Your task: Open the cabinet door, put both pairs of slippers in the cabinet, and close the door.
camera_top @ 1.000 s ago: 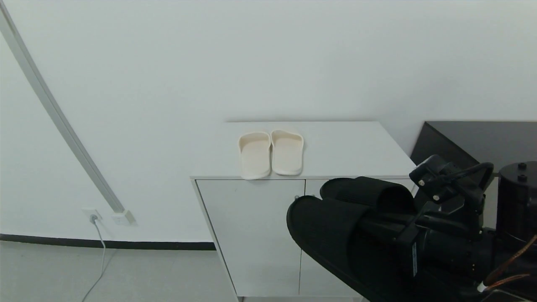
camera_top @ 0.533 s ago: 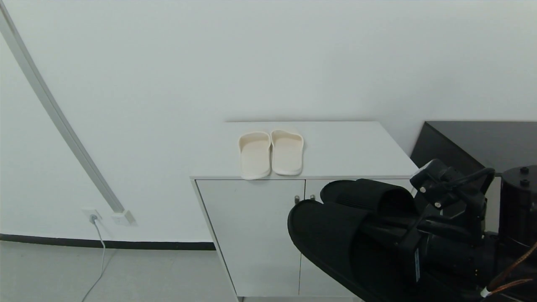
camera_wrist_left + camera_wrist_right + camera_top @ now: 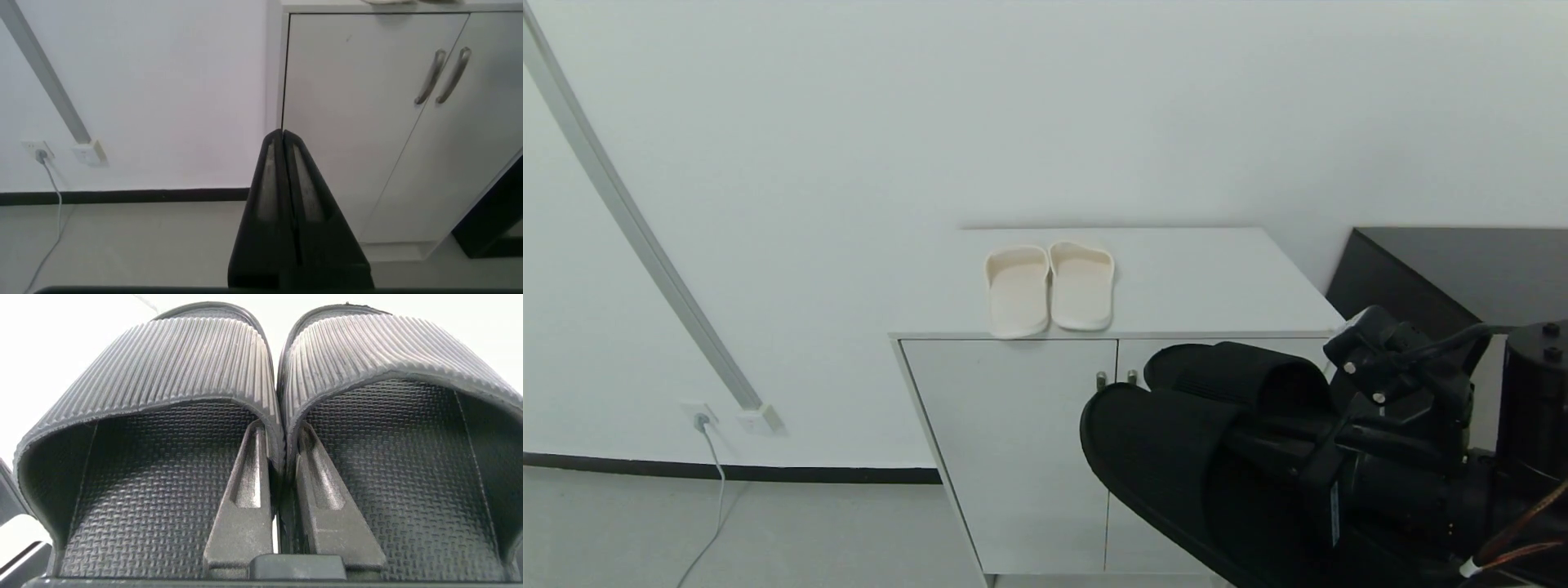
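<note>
- The right tool [image 3: 282,434] is closed down on the black slippers [image 3: 163,392]. Its two fingers [image 3: 245,498] sit one inside each slipper, pinching the two inner side walls together between them.
- The pair hangs from that grip side by side, toe bands pointing away from the wrist, in the air in front of the cabinet [image 3: 1013,449] and touching neither it nor the floor [image 3: 768,531].
- The left tool [image 3: 283,143] is fully closed, finger against finger, with nothing in it. It is low and apart from the cabinet, with the doors ahead of it.
- Both doors [image 3: 1021,441] are shut. The two metal handles [image 3: 1115,378] stand upright, close together at the centre seam.
- The cream slippers [image 3: 1049,287] lie flat on the cabinet top, touching each other, above the left door. The left one of the pair reaches the front edge.
- In the head view the black pair covers much of the right door, and its upper edge comes just beside the handles.
- A black surface [image 3: 1462,261] stands close against the cabinet's right side, so the room there is tight.
- To the cabinet's left there is bare floor and wall [image 3: 849,163] — only a slanting grey strip [image 3: 629,220], a wall socket [image 3: 701,418] and its cable [image 3: 715,498], well apart from the doors.
</note>
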`<state>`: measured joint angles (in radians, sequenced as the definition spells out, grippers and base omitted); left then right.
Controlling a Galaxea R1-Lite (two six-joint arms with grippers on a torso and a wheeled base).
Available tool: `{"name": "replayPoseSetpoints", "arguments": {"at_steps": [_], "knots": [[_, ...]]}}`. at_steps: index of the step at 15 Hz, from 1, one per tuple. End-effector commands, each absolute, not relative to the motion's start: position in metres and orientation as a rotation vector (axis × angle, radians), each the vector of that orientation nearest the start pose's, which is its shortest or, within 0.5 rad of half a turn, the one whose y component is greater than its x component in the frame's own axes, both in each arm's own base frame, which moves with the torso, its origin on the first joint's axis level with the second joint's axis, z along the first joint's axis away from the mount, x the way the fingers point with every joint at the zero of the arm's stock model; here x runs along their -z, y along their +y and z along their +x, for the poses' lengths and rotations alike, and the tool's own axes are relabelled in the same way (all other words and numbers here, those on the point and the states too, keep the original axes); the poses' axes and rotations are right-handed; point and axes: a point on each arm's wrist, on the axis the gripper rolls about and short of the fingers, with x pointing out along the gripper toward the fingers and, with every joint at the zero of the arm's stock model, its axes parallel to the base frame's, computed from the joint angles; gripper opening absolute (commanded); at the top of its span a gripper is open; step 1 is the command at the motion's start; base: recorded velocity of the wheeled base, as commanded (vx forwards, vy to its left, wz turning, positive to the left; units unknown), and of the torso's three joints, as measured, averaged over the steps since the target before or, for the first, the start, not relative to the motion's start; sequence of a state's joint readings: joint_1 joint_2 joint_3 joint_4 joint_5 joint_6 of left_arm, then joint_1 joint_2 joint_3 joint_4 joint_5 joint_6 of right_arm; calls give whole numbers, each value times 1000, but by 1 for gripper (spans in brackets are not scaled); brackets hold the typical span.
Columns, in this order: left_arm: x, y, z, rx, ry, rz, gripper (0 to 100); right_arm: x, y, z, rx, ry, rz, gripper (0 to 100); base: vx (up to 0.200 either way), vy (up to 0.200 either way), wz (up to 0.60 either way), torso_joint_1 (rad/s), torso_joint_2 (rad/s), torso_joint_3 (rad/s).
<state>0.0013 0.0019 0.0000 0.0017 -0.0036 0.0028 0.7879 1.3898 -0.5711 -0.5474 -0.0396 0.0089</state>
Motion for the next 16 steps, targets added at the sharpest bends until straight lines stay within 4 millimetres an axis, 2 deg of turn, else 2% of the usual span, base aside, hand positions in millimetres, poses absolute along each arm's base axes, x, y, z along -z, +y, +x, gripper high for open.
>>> {"name": "replayPoseSetpoints", "arguments": {"at_steps": [1, 5, 6, 16], "knots": [[-75, 0, -23, 2, 3, 3, 0, -190, 155, 155, -742, 264, -106, 0, 0, 0, 0, -188, 496, 276], [-75, 0, -23, 3, 3, 3, 0, -190, 153, 154, -744, 261, -104, 0, 0, 0, 0, -212, 526, 305], [-75, 0, -23, 3, 3, 3, 100, -189, 153, 153, -744, 265, -106, 0, 0, 0, 0, -193, 520, 320], [-75, 0, -23, 3, 3, 5, 100, -183, 154, 152, -752, 288, -117, 0, 0, 0, 0, -169, 496, 322]]}}
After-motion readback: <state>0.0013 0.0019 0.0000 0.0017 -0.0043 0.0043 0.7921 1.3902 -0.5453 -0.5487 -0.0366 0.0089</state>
